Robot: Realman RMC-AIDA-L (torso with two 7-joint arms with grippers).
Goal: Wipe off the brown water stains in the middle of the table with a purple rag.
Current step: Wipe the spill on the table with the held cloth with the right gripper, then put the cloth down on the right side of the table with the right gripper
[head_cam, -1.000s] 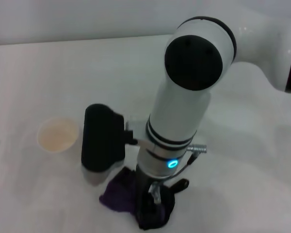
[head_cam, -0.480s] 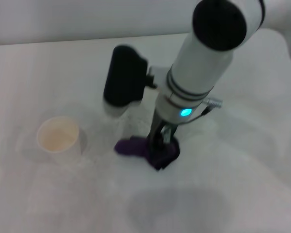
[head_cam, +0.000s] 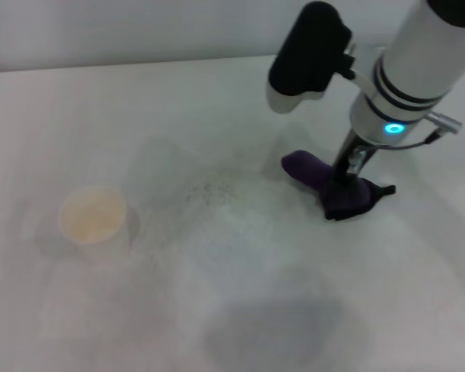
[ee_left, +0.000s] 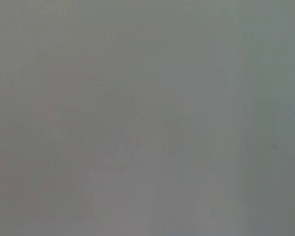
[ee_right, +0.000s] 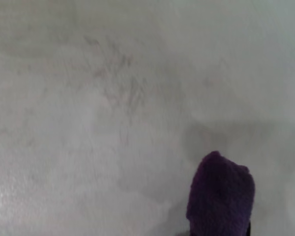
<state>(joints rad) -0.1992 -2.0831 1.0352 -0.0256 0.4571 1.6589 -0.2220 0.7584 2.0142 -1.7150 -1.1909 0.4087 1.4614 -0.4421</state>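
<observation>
My right gripper (head_cam: 342,184) is at the right of the table (head_cam: 217,93), pointing down and shut on the purple rag (head_cam: 325,184). It holds the rag just above the surface, and one end of the cloth trails toward the middle. The rag also shows in the right wrist view (ee_right: 220,196). No pale tan-brown blotch shows. Only faint speckled smears (head_cam: 209,192) lie in the middle of the table, and they also show in the right wrist view (ee_right: 115,73). My left gripper is out of view; its wrist view is a plain grey blur.
A white paper cup (head_cam: 93,216) stands at the left of the table. A faint grey shadow patch (head_cam: 271,325) lies on the near middle. The table's far edge runs along the top of the head view.
My right gripper has dragged the purple rag from the near middle of the table away from me and to the right, across the middle. The cup has not moved.
</observation>
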